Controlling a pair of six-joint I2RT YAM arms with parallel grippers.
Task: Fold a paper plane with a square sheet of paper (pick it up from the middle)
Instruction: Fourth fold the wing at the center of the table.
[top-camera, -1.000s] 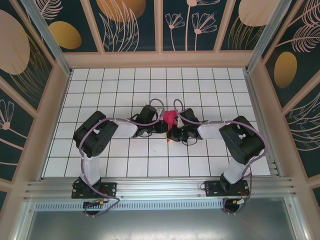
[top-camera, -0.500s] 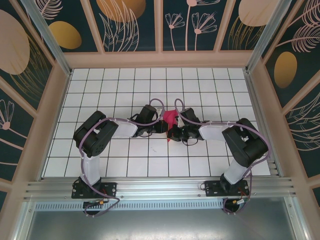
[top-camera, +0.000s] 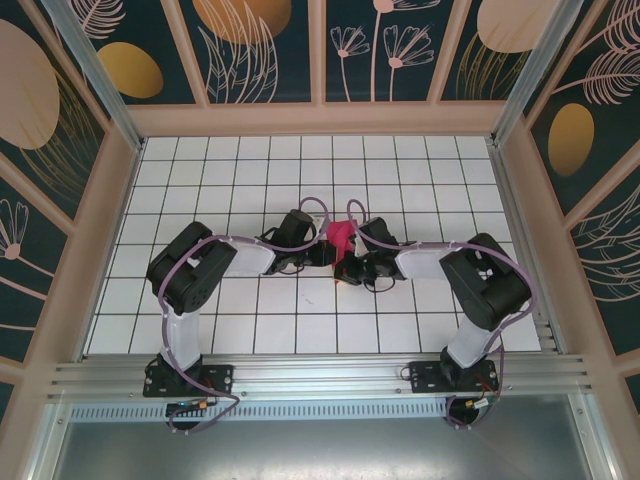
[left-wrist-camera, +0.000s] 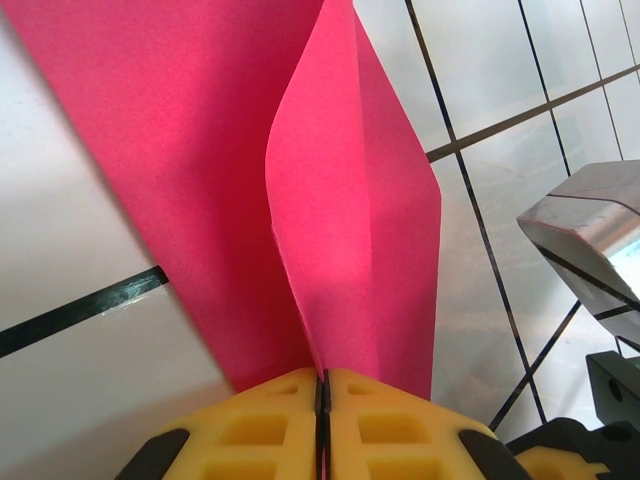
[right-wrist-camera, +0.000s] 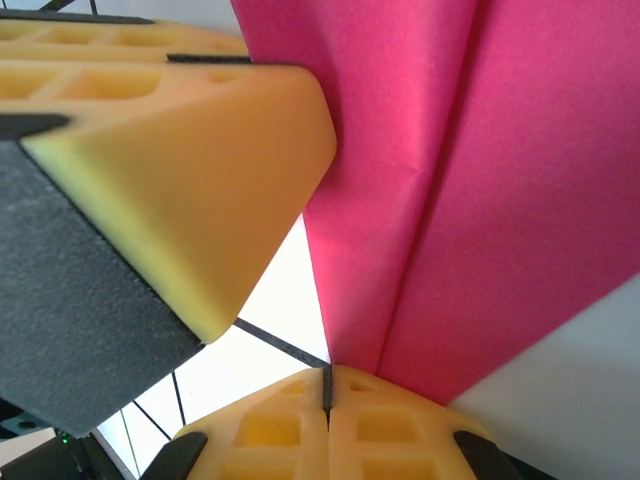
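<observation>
Pink paper sheet (top-camera: 340, 237), creased, stands up over mid-bench (top-camera: 200, 180) between both arms in top view. Left wrist: left end effector (left-wrist-camera: 323, 385) pinches its folded edge, pads together. Right wrist: right end effector (right-wrist-camera: 327, 385) clamps another fold likewise.

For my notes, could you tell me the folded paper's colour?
Magenta-pink paper, best in left wrist view.

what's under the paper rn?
White tiled table, seen on either side of the paper. The left gripper and right gripper hold its lower edge, jaws shut. Tiles directly beneath the folds are covered.
</observation>
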